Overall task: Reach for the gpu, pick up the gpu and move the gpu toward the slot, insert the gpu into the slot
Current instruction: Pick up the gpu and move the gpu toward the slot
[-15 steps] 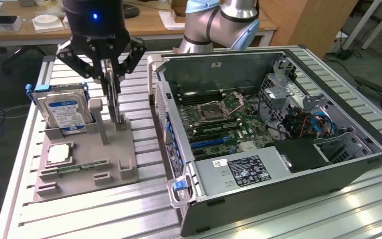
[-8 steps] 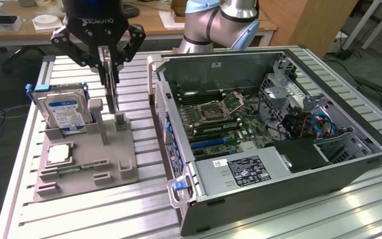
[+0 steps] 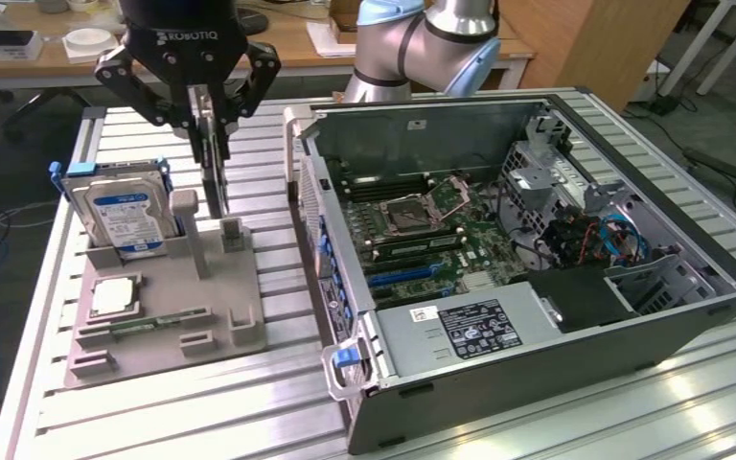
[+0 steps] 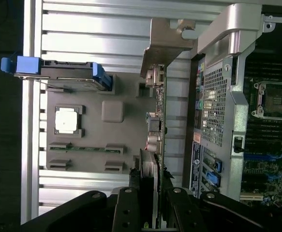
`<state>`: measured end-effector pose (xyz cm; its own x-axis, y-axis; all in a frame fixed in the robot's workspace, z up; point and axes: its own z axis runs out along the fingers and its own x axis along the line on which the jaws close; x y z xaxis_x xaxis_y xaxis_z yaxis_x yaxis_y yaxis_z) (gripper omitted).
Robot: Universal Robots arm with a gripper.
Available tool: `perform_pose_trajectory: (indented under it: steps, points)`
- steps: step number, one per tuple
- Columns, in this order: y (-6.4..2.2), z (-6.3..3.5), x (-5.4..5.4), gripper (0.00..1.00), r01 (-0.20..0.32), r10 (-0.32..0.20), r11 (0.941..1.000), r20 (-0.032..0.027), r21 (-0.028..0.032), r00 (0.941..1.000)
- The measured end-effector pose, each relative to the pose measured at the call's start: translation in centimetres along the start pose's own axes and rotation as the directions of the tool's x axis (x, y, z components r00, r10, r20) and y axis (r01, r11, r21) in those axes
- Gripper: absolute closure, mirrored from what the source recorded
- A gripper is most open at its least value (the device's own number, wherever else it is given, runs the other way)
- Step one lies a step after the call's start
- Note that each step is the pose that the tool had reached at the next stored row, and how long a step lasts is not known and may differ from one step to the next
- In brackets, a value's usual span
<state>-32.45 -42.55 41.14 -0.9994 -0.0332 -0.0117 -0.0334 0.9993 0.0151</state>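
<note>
The gripper (image 3: 211, 129) hangs over the grey fixture (image 3: 221, 311), which sits toward the exterior view's left edge of the slatted metal table (image 3: 202, 412). Its 2 fingers (image 3: 199, 113) are clenched on the gpu (image 3: 218, 182), 1 on each flat face. The card stands upright and shows edge-on, so it reads as a thin dark blade hanging down from between the jaws.

In the wrist view the same grasp shows, with the black fingers (image 4: 131, 205) pressed on both sides of the card (image 4: 156, 121). The card's metal end bracket (image 4: 162, 41) sticks out at the far end, away from the jaws. How far the card's lower edge is from the fixture, and whether they touch, cannot be told.

The fixture also carries 1 hard drive (image 3: 123, 211) standing on edge, 1 processor chip (image 3: 112, 297) and 1 memory stick (image 3: 150, 323).

The blue slot (image 3: 401, 273) lies on the green motherboard (image 3: 471, 240) inside the open computer case (image 3: 675, 331), on the table's other side and well apart from the held card.
</note>
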Motion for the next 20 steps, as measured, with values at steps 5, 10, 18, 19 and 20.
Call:
perform_pose_trajectory:
  steps: [5, 10, 18, 19, 20]
  points:
    - [-0.01, 0.00, -0.6, 0.73, 0.000, 0.000, 1.0000, 0.0001, -0.0016, 1.0000]
    - [-0.09, 0.03, -2.8, 0.73, 0.000, 0.000, 1.0000, 0.0001, -0.0021, 1.0000]
    - [-0.19, 0.07, -5.6, 0.73, 0.000, 0.000, 1.0000, 0.0002, -0.0023, 1.0000]
    - [-0.20, 0.07, -6.0, 0.73, 0.000, 0.000, 1.0000, 0.0000, -0.0023, 1.0000]
    - [-0.21, 0.07, -6.3, 0.73, 0.000, 0.000, 1.0000, 0.0000, -0.0023, 1.0000]
